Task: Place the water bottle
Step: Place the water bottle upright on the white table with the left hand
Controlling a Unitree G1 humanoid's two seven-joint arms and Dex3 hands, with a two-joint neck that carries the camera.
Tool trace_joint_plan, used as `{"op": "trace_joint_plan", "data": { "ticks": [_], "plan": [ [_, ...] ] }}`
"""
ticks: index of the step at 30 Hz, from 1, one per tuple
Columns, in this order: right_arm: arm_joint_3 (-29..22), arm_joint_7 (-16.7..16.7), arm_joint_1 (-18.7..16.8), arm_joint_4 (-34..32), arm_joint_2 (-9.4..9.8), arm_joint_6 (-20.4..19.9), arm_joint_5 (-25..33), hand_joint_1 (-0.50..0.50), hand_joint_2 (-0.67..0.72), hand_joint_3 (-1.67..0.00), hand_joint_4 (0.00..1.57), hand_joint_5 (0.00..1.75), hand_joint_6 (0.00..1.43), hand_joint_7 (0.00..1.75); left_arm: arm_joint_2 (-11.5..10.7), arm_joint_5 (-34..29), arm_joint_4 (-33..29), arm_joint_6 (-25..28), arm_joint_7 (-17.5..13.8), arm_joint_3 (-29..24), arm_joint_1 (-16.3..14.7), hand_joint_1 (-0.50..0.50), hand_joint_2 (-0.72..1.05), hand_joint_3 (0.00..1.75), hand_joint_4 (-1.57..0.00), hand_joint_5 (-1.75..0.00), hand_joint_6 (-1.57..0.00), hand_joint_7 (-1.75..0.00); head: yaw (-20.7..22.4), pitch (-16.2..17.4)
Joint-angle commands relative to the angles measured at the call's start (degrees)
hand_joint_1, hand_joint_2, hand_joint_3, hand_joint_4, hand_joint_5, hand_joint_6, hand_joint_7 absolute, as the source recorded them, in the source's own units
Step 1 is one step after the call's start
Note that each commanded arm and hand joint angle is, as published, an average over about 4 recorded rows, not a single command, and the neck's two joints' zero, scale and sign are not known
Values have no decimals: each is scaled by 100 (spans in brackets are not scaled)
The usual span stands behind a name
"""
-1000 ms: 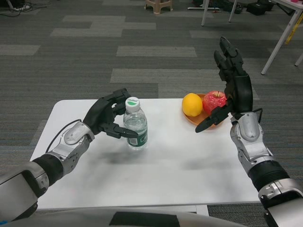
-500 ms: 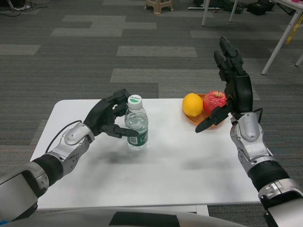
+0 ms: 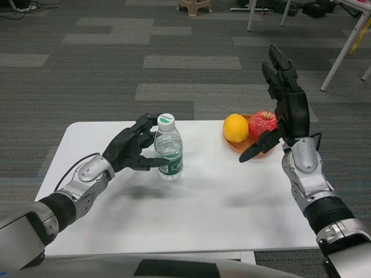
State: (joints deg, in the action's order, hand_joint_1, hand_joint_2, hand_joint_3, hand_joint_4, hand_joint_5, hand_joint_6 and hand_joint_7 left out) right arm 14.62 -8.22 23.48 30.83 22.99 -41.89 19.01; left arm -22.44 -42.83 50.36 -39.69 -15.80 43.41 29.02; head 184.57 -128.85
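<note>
A clear water bottle [image 3: 168, 152] with a white and green cap and a green label stands upright on the white table [image 3: 232, 208], left of centre. My left hand [image 3: 132, 149] holds it from the left, its thumb across the label and its fingers behind the bottle's side. Whether the base touches the table I cannot tell. My right hand [image 3: 284, 107] is raised above the table's right side, fingers pointing up and holding nothing.
An orange plate [image 3: 246, 147] at the back right of the table carries an orange [image 3: 235, 128] and a red apple [image 3: 262, 123], partly behind my right hand. Grey carpet lies beyond the table, with table legs and a stool far behind.
The bottle has shifted slightly right and up in my left hand, whose fingers now sit lower beside it. My right hand has not moved.
</note>
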Motion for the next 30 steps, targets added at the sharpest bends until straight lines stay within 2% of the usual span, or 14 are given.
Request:
{"op": "trace_joint_plan", "data": {
  "ticks": [1,5,11,13,19,22,24,30],
  "plan": [
    [-23,-31,-3,-18,39,-3,41,-46,47,-12,0,0,0,14,-24,-50,-13,20,-44,-87,-81,-50,38,9,0,-62,0,-42,6,-8],
    [-21,-31,-12,-31,39,-1,41,-46,47,-10,0,0,0,14,-24,-72,-85,33,-138,-153,-94,-50,29,9,0,-72,0,-28,10,-15],
    [-21,-31,-36,-53,39,-3,41,-46,46,-12,0,0,0,14,-26,-195,-274,90,-262,-256,-127,-50,16,9,0,-85,0,-28,18,-27],
    [-21,-31,-45,-66,39,-3,41,-46,47,-14,0,0,0,14,-28,-219,-336,99,-266,-320,-145,-50,12,9,0,-95,0,-28,22,-34],
    [-25,-31,-102,-134,48,-3,50,-46,47,-14,0,0,0,14,-24,-727,-404,75,-275,-430,-191,-50,7,9,0,-113,0,-28,-4,-48],
    [-36,-31,-140,-176,48,-3,50,-46,47,-8,0,0,0,14,-13,-911,-432,29,-266,-607,-252,-50,7,9,0,-113,0,-28,-1,-62],
    [-38,-31,-159,-205,48,-3,50,-46,47,-12,0,0,0,14,1,-964,-487,-22,-255,-772,-292,-50,7,9,0,-108,0,-28,0,-72],
    [-38,-31,-199,-266,48,-3,50,-46,47,-14,0,0,0,14,33,-982,-760,-127,-231,-1243,-380,-50,7,9,0,-82,0,-28,6,-105]
  ]
}}
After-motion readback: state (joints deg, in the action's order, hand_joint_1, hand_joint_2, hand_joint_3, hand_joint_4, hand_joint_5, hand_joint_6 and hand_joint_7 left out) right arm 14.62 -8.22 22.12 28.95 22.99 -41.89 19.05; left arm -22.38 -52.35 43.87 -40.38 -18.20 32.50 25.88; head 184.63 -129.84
